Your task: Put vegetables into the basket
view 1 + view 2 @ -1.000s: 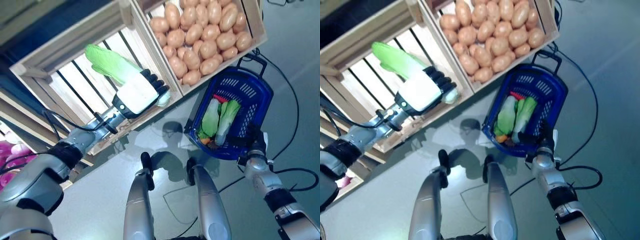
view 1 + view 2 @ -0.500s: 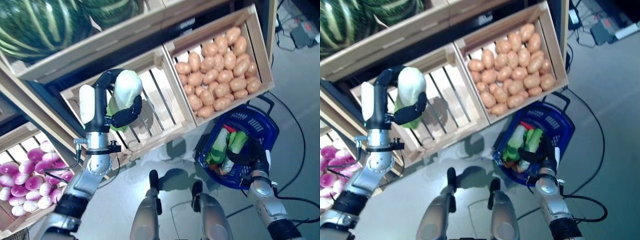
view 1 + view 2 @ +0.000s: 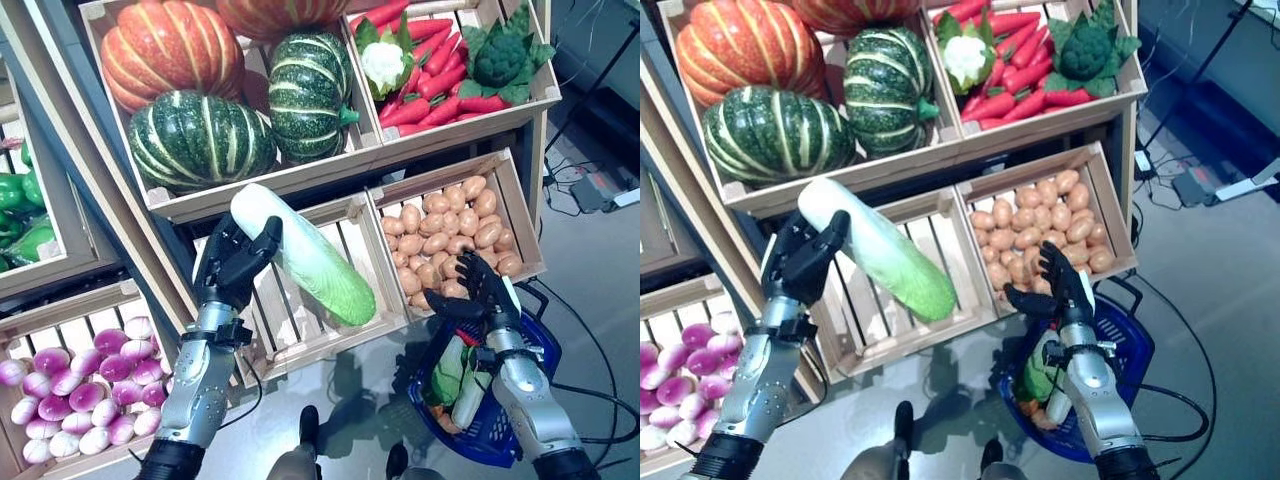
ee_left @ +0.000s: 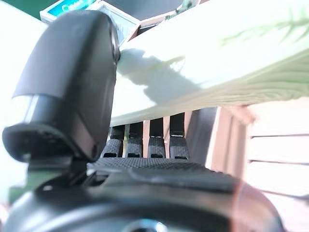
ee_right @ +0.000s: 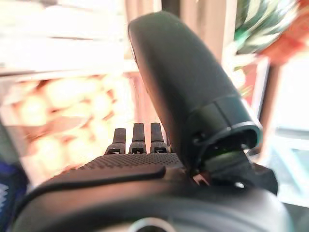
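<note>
Fingers of left hand (image 3: 235, 268) curled round cabbage (image 3: 305, 255); right hand (image 3: 482, 295) spread above blue basket (image 3: 520, 420) of greens (image 3: 449, 372).

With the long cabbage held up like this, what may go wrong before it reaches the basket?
1. The left hand grips the cabbage only near its white end; the long green part hangs free, so it might tip or slip out.
2. The blue basket sits low on the robot's right and already holds vegetables, so the cabbage may not settle inside.
3. The open right hand hovers over the basket and could block the way.
</note>
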Robot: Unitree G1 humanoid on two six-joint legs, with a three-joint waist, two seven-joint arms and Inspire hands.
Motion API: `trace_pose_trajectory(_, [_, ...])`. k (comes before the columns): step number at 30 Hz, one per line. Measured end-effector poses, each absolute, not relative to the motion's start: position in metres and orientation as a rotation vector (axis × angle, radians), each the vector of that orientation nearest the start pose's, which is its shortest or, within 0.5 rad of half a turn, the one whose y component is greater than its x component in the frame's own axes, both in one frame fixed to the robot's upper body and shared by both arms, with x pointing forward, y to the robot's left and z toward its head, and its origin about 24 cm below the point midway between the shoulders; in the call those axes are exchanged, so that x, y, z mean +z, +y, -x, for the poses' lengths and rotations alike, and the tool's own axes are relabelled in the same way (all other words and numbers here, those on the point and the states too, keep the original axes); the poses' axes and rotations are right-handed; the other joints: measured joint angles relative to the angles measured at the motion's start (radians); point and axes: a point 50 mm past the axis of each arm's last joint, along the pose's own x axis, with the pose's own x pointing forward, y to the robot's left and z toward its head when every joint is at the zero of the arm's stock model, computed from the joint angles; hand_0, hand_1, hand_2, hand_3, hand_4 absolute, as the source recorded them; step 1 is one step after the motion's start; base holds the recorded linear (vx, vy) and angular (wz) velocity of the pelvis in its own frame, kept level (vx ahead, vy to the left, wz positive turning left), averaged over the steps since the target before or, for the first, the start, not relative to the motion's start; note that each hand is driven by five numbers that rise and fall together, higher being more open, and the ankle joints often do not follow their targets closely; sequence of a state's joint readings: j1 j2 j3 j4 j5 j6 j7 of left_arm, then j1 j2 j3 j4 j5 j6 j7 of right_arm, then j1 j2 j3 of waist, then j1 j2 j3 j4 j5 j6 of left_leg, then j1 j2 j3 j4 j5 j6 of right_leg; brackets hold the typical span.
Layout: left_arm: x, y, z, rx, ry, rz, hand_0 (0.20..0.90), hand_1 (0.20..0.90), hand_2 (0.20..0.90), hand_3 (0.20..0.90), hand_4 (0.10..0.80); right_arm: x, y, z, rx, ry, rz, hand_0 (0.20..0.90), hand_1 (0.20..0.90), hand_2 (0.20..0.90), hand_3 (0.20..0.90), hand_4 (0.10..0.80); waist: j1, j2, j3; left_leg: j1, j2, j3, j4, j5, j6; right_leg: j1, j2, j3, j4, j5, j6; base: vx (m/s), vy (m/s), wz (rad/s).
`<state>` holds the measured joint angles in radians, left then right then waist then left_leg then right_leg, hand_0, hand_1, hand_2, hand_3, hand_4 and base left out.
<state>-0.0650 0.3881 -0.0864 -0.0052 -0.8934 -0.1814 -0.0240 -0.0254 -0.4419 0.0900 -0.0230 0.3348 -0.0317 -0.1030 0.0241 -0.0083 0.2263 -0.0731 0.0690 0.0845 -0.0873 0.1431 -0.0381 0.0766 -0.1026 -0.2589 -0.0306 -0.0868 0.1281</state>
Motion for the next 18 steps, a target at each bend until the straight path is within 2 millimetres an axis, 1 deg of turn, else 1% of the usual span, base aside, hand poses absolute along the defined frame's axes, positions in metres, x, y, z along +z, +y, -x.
trace_pose_trajectory(2, [0.078,0.196,-0.265,-0.119,-0.140,0.550,0.300,0.300,0.300,0.300,0.400,0.075,-0.207,-0.259,0.060,-0.066,0.066,0.900,0.900,0.900,0.900,0.800,0.001,-0.007,-0.014,0.002,-0.003,0.001,0.000,-0.003,0.004,0.005,-0.001,0.000,-0.008,0.004,0.001,0.034,0.009,0.00])
trace_pose_trajectory(4, [0.073,0.187,-0.264,-0.153,-0.100,0.551,0.300,0.300,0.300,0.300,0.400,0.075,-0.199,-0.262,0.118,-0.055,0.040,0.900,0.900,0.900,0.900,0.800,0.001,-0.016,-0.033,0.007,-0.004,0.002,0.000,-0.003,0.005,0.008,-0.002,0.002,-0.008,0.005,0.002,0.037,0.011,-0.01])
trace_pose_trajectory(5, [0.072,0.186,-0.264,-0.159,-0.091,0.550,0.300,0.300,0.300,0.300,0.400,0.075,-0.197,-0.263,0.139,-0.048,0.032,0.900,0.900,0.900,0.900,0.800,0.001,-0.017,-0.035,0.009,-0.004,0.002,0.000,-0.003,0.005,0.011,-0.002,0.003,-0.008,0.005,0.002,0.000,0.000,0.00])
trace_pose_trajectory(7, [0.070,0.183,-0.264,-0.172,-0.066,0.545,0.300,0.300,0.300,0.300,0.400,0.074,-0.192,-0.264,0.205,-0.014,0.040,0.900,0.900,0.900,0.900,0.800,0.000,-0.017,-0.036,0.023,-0.004,0.002,-0.001,-0.004,0.007,0.024,-0.002,0.003,-0.009,0.005,0.002,0.016,0.004,0.00])
trace_pose_trajectory(8, [0.068,0.181,-0.264,-0.180,-0.053,0.542,0.300,0.300,0.300,0.300,0.400,0.071,-0.191,-0.263,0.258,0.034,0.064,0.900,0.900,0.900,0.900,0.800,0.002,-0.016,-0.045,0.023,-0.004,0.002,-0.001,-0.005,0.008,0.025,-0.002,0.003,-0.010,0.005,0.002,0.000,0.000,0.00])
trace_pose_trajectory(10, [0.067,0.181,-0.264,-0.186,-0.040,0.536,0.300,0.300,0.300,0.300,0.400,0.067,-0.190,-0.261,0.314,0.089,0.059,0.900,0.900,0.900,0.900,0.800,0.003,-0.014,-0.053,0.024,-0.004,0.002,-0.001,-0.006,0.008,0.026,-0.002,0.003,-0.010,0.006,0.002,0.000,0.000,0.00])
trace_pose_trajectory(13, [0.066,0.182,-0.264,-0.193,-0.024,0.506,0.300,0.300,0.300,0.300,0.400,0.060,-0.185,-0.259,0.400,0.178,0.006,0.900,0.900,0.900,0.900,0.800,0.003,-0.011,-0.064,0.024,-0.004,0.002,-0.001,-0.006,0.008,0.027,-0.002,0.003,-0.013,0.007,0.002,0.000,0.000,0.00])
trace_pose_trajectory(18, [0.062,0.185,-0.264,-0.185,0.001,0.487,0.300,0.300,0.300,0.300,0.400,0.055,-0.176,-0.257,0.544,0.281,0.020,0.900,0.900,0.900,0.900,0.800,0.003,-0.013,-0.080,0.026,-0.006,0.002,-0.001,-0.006,0.008,0.033,-0.002,0.003,-0.021,0.009,0.003,0.000,0.000,0.00])
